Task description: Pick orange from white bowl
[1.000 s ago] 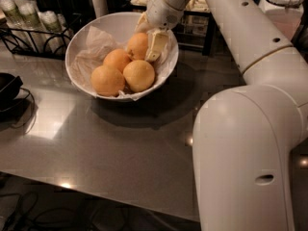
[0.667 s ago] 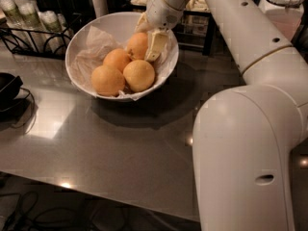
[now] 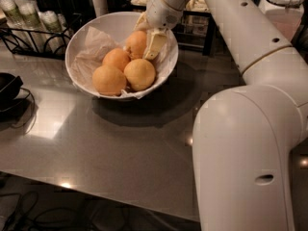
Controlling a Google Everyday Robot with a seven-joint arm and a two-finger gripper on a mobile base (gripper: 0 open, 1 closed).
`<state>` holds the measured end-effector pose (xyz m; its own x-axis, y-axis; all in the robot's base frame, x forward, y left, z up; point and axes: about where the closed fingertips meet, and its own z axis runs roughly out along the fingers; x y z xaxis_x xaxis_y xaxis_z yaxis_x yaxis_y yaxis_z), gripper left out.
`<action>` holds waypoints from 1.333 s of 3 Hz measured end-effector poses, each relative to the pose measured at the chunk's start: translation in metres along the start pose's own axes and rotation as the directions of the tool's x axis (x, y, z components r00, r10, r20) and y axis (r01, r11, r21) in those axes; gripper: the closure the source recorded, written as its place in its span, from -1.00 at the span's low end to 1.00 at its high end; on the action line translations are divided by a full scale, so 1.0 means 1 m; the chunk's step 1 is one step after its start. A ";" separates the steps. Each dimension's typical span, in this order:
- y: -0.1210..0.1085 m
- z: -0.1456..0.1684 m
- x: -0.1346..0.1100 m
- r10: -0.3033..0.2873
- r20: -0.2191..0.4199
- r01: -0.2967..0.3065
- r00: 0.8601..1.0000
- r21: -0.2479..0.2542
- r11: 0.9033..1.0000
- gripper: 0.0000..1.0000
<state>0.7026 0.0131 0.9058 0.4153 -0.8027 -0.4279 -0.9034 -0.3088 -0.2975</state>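
Observation:
The white bowl (image 3: 82, 37) with a crumpled paper liner stands on the grey table and holds several oranges. My gripper (image 3: 144, 40) reaches down into the bowl's back right. Its fingers sit on both sides of the rear orange (image 3: 136, 43); one cream finger (image 3: 155, 43) lies against that fruit's right side, the other shows behind its top. The orange still rests in the bowl. Three more oranges lie in front: one at the middle (image 3: 116, 59), one at the front left (image 3: 109, 80), one at the front right (image 3: 140, 74).
My large white arm (image 3: 245, 143) fills the right side. A black wire rack with cups (image 3: 29, 20) stands at the back left, a dark object with a cable (image 3: 9, 88) at the left edge, and a lidded jar (image 3: 286, 4) at the back right.

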 end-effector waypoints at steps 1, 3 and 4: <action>-0.003 -0.002 -0.001 0.004 0.014 -0.004 1.000 0.031 1.000 0.38; 0.001 -0.039 -0.018 0.002 0.057 -0.009 0.998 0.130 0.991 1.00; 0.001 -0.051 -0.029 -0.010 0.091 -0.005 0.996 0.160 0.987 1.00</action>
<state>0.6846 0.0104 0.9615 0.4319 -0.7500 -0.5010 -0.8767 -0.2188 -0.4283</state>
